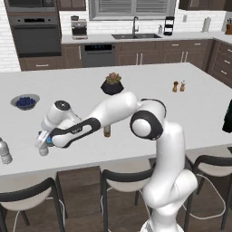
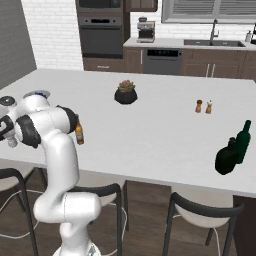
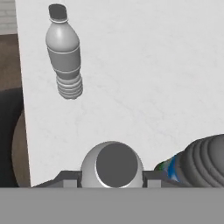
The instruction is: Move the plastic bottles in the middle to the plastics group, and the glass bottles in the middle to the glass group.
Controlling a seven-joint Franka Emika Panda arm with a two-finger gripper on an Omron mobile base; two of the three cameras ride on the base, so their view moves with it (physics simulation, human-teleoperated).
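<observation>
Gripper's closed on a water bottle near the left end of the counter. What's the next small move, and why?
Probably carry it a little farther left, toward the lone water bottle, then lower and release. The gripper clamps the clear bottle short of it, a blue-labelled bottle close beside, the amber bottle untouched.

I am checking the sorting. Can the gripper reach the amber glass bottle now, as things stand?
Probably not yet. The gripper is shut on a clear plastic bottle near the counter's left end. The amber glass bottle stands free on the counter, so it must let go first.

The light is bright and even, without glare. Shadows on the counter (image 1: 136, 90) are faint. All pictures look slightly soft.
</observation>
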